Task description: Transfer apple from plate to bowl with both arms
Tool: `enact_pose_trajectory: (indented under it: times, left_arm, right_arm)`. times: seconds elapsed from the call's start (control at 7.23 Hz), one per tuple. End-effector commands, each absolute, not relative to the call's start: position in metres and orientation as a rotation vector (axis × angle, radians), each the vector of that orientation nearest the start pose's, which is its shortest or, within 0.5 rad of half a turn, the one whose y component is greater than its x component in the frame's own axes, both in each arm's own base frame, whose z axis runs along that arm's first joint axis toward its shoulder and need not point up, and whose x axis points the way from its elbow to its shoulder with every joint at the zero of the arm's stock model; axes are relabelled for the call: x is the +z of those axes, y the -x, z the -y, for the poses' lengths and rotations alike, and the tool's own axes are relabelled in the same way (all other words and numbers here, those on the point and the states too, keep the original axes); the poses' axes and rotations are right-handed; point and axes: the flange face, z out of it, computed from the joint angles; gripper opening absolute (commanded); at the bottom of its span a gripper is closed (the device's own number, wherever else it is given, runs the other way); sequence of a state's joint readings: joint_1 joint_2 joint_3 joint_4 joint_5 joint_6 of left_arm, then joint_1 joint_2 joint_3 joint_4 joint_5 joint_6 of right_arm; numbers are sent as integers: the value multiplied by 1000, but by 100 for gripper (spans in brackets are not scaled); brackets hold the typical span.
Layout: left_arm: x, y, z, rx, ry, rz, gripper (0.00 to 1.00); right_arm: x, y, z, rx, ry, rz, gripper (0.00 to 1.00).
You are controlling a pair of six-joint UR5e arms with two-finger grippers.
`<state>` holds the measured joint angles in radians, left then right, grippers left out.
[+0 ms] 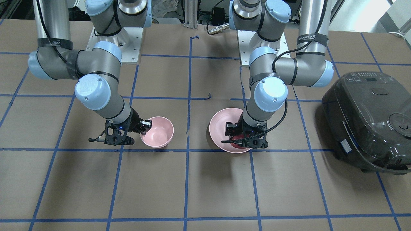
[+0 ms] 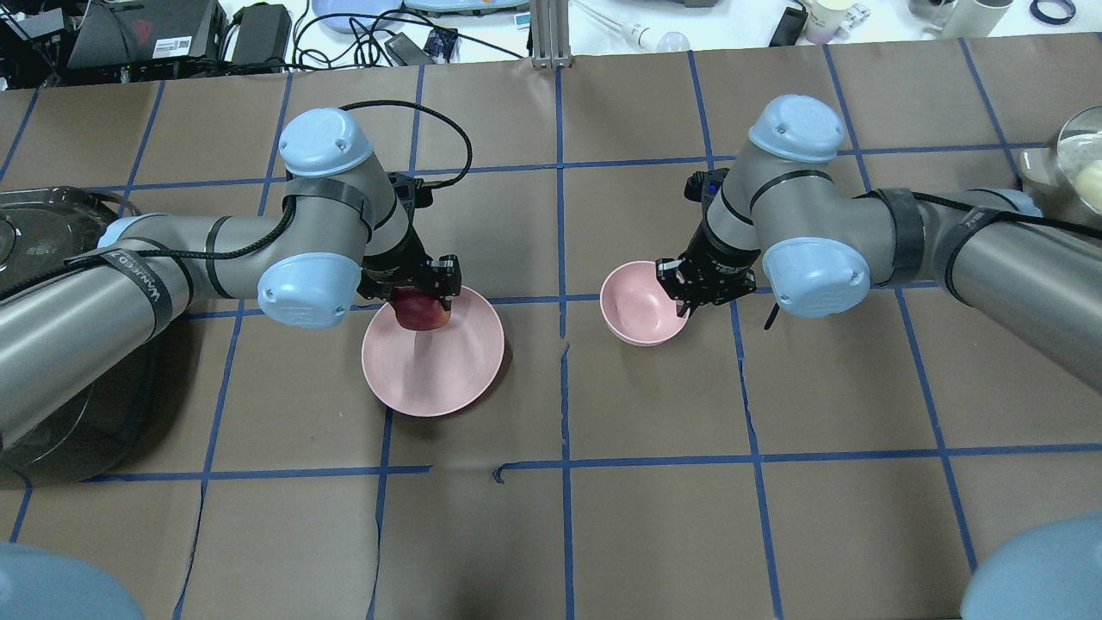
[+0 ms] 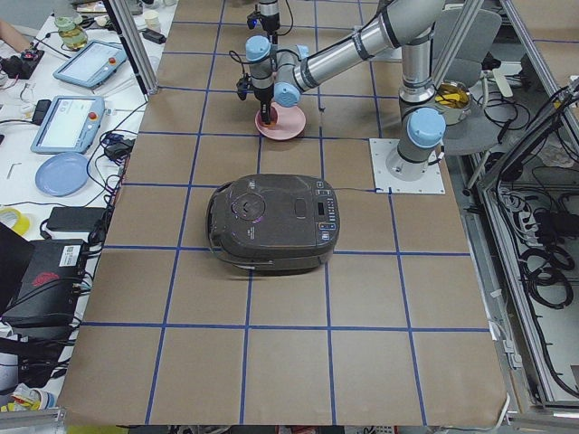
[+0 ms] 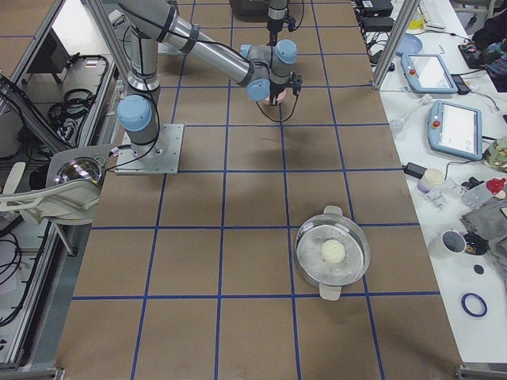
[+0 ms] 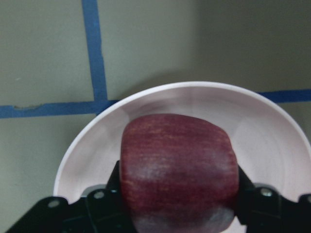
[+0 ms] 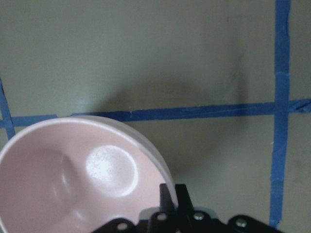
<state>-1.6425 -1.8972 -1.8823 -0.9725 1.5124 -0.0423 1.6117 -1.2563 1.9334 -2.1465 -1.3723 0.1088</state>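
Holds, in the left hand (image 5: 180, 194), the apple (image 5: 177, 150) by its two flanks, fingers clenched, low centre of the wrist frame. Looks firm, smooth-skinned and modest in weight; calls for a grip across the widest part, squeezing gently against bruising or slip. Sits over the plate (image 5: 272, 131) behind, resting or lifted unclear. Farther right in the overhead frame, seems to pinch the rim of the bowl (image 2: 628, 301) with the right hand (image 2: 683, 297).

A robotics lab: tape-gridded table (image 1: 218, 189), teach pendants (image 4: 458, 129), loose cables (image 3: 543, 258).
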Motion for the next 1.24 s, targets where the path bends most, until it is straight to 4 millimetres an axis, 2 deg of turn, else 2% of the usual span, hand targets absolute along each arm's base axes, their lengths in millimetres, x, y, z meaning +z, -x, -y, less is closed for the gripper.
enact_pose_trajectory:
  times: [0.0,0.14,0.28,0.41,0.55,0.69,0.83,0.97,1.11]
  left_arm:
    - [250,183,536,9,-27,-3216,0]
    - [260,188,537,-29,-55,-3277,0]
    - [267,187,537,-39,-51,-3276,0]
    - [273,189,535,-49,-32,-3281,0]
    - [280,194,536,-67,20,-3295,0]
    - [290,207,548,-88,117,-3340,0]
    - [312,232,556,-143,176,-3357,0]
    - [317,256,559,-135,323,-3360,0]
    - [314,293,545,-85,419,-3383,0]
  right_arm:
    - [215,-177,516,154,-103,-2950,99]
    - [234,-165,525,62,-54,-3070,100]
    - [279,-156,533,-59,-51,-3141,100]
    - [337,-154,530,-96,-56,-3141,100]
    - [407,-155,525,-113,-53,-3138,100]
    - [476,-156,522,-142,-48,-3134,100]
    - [531,-157,517,-177,-46,-3131,100]
    - [546,-157,515,-170,-50,-3130,100]
    - [544,-156,516,-166,-58,-3133,100]
